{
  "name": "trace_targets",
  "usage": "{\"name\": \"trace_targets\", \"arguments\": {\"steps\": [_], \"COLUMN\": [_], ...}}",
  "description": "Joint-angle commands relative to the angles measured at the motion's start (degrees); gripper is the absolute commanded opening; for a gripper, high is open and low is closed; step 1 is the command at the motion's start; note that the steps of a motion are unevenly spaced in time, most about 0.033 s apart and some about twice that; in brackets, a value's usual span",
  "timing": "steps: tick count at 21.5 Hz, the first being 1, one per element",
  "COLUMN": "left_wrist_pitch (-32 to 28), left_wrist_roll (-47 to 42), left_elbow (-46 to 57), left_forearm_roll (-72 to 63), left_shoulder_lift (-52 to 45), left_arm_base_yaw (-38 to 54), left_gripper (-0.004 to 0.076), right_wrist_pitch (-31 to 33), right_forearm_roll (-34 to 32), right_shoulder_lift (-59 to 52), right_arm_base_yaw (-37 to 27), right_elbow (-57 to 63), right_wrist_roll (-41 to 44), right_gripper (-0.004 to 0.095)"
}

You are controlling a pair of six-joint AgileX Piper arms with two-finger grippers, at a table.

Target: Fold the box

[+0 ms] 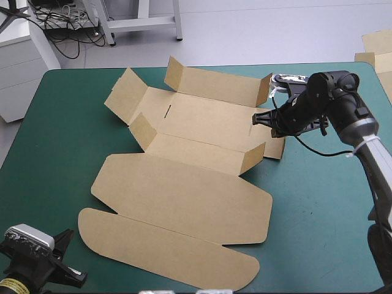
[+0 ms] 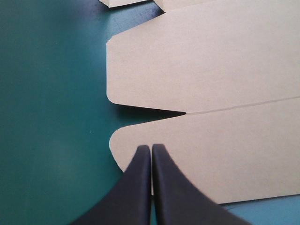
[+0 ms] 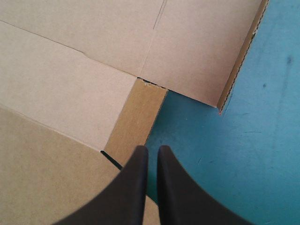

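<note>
**Box walls part-raised, lid flat, right gripper above right end**

Cut sheet of brown board, the box (image 1: 184, 193), sits mid-table on the teal-green cover (image 1: 318, 208), skewed a bit to the table edges. The far half has the base panel with both long walls tilted up and the corner tabs at its left end standing. The near half is the big lid panel plus a rounded front flap, both flat on the cover and reaching toward the near edge.

Right gripper (image 3: 153, 149) is at the box's right end, over the end of the base panel. Its black fingers are all but closed with a narrow slit, and the tips hover above the edge of the small darker end flap (image 3: 136, 122), not holding it. Bare cover lies just beside them.

Left gripper (image 2: 151, 147) is low at the table's near-left corner, beside the left end of the rounded front flap. Its fingers are pressed together in one arch with nothing between them. From the wrist camera the tips line up over that flap's rounded corner. I can't tell whether they touch the board.

More pale brown board (image 1: 375, 49) lies at the table's far right corner, apart from the box.
</note>
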Motion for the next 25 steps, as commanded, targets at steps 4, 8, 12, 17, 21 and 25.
{"name": "trace_targets", "arguments": {"steps": [4, 8, 12, 17, 21, 25], "left_wrist_pitch": [-3.70, -3.70, -3.70, -3.70, -3.70, -3.70], "left_wrist_roll": [-0.12, -0.12, -0.12, -0.12, -0.12, -0.12], "left_elbow": [-1.75, -1.75, -1.75, -1.75, -1.75, -1.75], "left_forearm_roll": [0.22, 0.22, 0.22, 0.22, 0.22, 0.22], "left_shoulder_lift": [0.85, 0.85, 0.85, 0.85, 0.85, 0.85], "left_arm_base_yaw": [-0.21, -0.21, -0.21, -0.21, -0.21, -0.21], "left_gripper": [-0.0010, -0.0010, -0.0010, -0.0010, -0.0010, -0.0010], "right_wrist_pitch": [0.84, 0.84, 0.84, 0.84, 0.84, 0.84], "right_forearm_roll": [2.13, 2.59, 5.53, 10.92, 11.75, 15.71], "right_shoulder_lift": [0.55, 0.92, 3.59, 10.16, 12.64, 14.16], "right_arm_base_yaw": [0.06, 0.06, 0.06, 0.06, 0.06, 0.06], "right_elbow": [-2.08, -1.95, -1.37, -1.37, -1.37, -1.37], "right_wrist_roll": [2.23, 4.90, 8.21, 8.21, 8.21, 8.21], "right_gripper": [0.0437, 0.0661, 0.0660, 0.0651, 0.0634, 0.0578]}}
